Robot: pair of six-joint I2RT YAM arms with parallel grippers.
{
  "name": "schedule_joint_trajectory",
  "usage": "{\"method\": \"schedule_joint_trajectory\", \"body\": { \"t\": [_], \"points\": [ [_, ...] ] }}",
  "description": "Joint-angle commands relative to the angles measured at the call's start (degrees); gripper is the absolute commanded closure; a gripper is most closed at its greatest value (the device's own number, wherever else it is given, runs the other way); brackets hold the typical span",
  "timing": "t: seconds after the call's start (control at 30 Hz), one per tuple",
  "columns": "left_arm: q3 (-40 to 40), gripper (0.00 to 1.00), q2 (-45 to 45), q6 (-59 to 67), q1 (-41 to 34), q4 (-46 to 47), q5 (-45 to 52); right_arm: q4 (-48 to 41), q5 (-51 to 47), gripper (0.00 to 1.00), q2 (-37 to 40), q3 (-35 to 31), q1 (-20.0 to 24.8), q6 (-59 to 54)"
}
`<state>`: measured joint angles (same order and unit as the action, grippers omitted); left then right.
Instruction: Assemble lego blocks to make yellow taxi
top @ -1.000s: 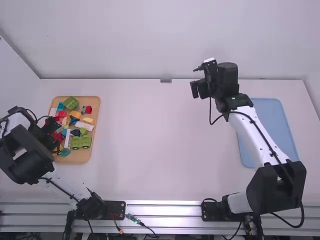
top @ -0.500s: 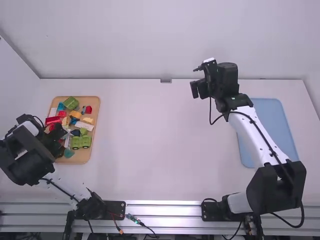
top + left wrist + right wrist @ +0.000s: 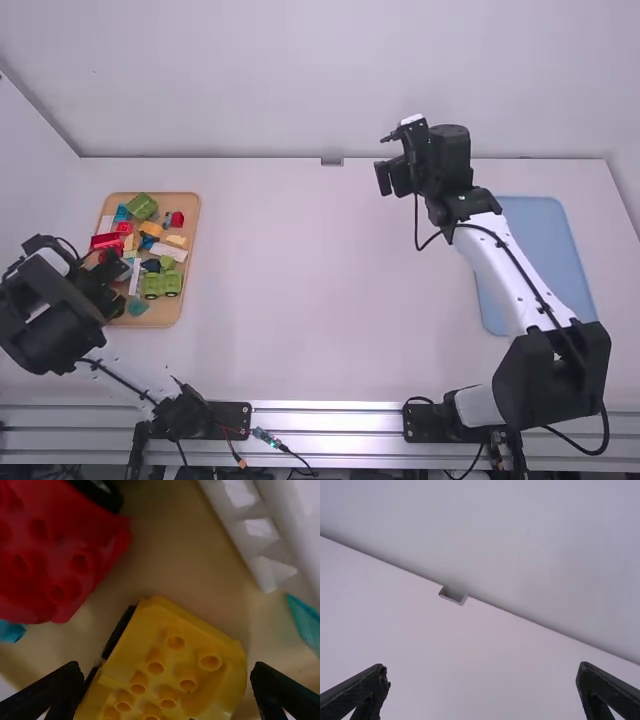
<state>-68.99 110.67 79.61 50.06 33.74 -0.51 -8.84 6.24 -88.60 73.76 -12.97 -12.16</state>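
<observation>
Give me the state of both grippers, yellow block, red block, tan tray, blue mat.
left gripper, open, around yellow block
right gripper, open, nothing between its fingers
yellow block, not clamped
red block, ungripped, on tray
tan tray, loaded
blue mat, lying flat

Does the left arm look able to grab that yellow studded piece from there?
Probably yes: the left hand is open, with a finger toward either side of the yellow piece, and nothing lies over the part that shows.
</observation>
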Motion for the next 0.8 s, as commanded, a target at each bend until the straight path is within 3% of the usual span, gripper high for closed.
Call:
{"method": "schedule_joint_trajectory", "body": {
  "t": [0.0,0.77],
  "points": [
    [-0.4,0.11,1.0,2.4,0.2,0.9,2.0,0.5,-0.1,0.01,0.0,1.6,-0.1,0.3],
    [-1.9,0.11,1.0,16.3,1.3,2.0,4.0,1.1,-0.3,0.01,0.0,1.6,-2.6,0.3]
  ]
}}
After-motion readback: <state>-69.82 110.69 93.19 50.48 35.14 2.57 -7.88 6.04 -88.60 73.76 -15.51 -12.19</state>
